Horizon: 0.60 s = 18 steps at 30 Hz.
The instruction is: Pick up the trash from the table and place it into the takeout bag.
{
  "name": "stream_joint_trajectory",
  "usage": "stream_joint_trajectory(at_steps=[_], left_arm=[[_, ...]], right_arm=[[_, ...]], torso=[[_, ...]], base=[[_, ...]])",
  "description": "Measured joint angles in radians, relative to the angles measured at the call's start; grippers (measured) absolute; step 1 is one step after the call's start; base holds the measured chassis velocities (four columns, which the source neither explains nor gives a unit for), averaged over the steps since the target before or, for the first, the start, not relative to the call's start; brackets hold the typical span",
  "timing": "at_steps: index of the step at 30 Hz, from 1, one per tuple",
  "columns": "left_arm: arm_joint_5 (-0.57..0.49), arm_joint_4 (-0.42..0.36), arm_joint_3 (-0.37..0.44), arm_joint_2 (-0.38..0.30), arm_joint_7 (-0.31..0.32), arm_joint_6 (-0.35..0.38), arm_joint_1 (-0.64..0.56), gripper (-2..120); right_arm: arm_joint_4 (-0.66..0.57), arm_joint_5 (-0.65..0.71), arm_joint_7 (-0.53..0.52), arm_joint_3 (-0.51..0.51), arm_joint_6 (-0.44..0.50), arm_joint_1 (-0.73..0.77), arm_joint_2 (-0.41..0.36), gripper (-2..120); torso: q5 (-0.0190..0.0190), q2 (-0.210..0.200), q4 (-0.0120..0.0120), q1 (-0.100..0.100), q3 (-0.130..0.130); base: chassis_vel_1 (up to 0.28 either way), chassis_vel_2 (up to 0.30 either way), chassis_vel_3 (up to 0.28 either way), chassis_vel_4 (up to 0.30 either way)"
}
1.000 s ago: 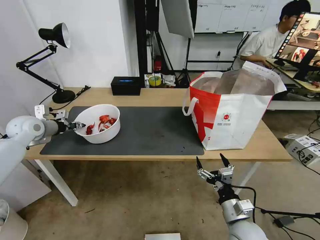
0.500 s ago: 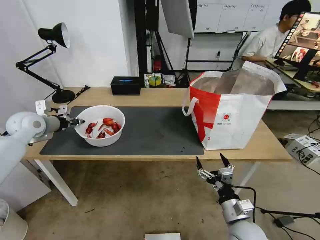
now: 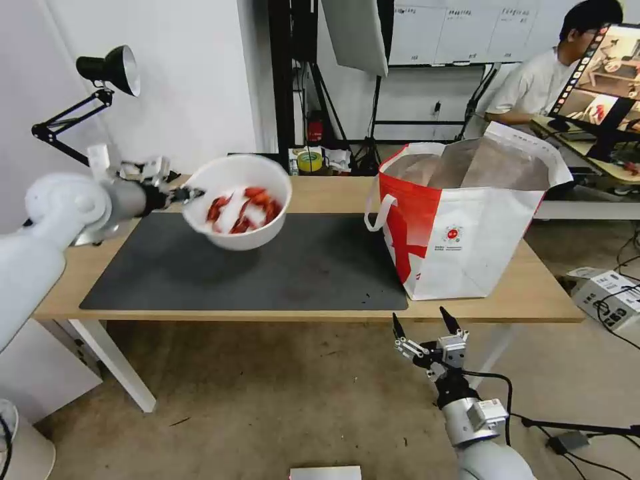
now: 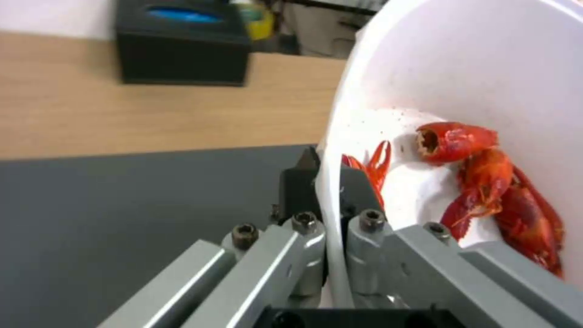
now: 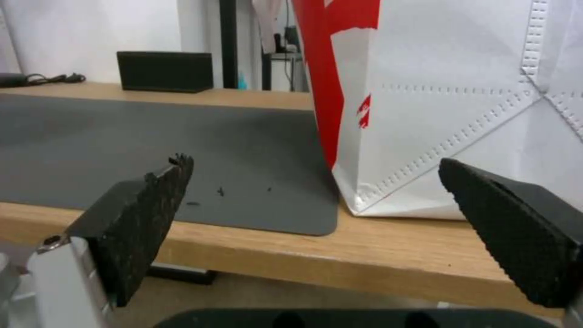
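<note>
Head view: the left gripper [image 3: 189, 195], pinching the rim of the bowl [image 3: 238, 201], has lifted it off the tabletop [image 3: 320, 190] toward the far side, left of the takeout bag [image 3: 467, 220]; transfer seems underway. Left wrist view: its fingers [image 4: 304, 182] clamp the rim. Right wrist view: the right gripper [image 5: 316, 223] is spread near the tabletop's near edge.
</note>
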<state>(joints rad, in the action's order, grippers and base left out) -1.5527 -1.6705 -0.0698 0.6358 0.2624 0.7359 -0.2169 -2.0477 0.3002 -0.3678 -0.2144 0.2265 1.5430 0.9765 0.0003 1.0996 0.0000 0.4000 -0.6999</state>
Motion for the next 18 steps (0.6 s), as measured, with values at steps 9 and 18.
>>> stream_joint_trajectory(at_steps=[9, 18], left_arm=[[-0.015, -0.011, -0.139, 0.074, 0.008, -0.104, 0.140, 0], [-0.012, 0.009, -0.187, 0.157, -0.030, -0.290, 0.204, 0]], right_arm=[[0.000, 0.000, 0.000, 0.000, 0.000, 0.000, 0.000, 100], [0.000, 0.000, 0.000, 0.000, 0.000, 0.000, 0.000, 100]], torso=[[0.0000, 0.000, -0.0001, 0.000, 0.000], [-0.0003, 0.000, 0.0001, 0.000, 0.000]], base=[[0.000, 0.000, 0.000, 0.000], [0.000, 0.000, 0.000, 0.000]])
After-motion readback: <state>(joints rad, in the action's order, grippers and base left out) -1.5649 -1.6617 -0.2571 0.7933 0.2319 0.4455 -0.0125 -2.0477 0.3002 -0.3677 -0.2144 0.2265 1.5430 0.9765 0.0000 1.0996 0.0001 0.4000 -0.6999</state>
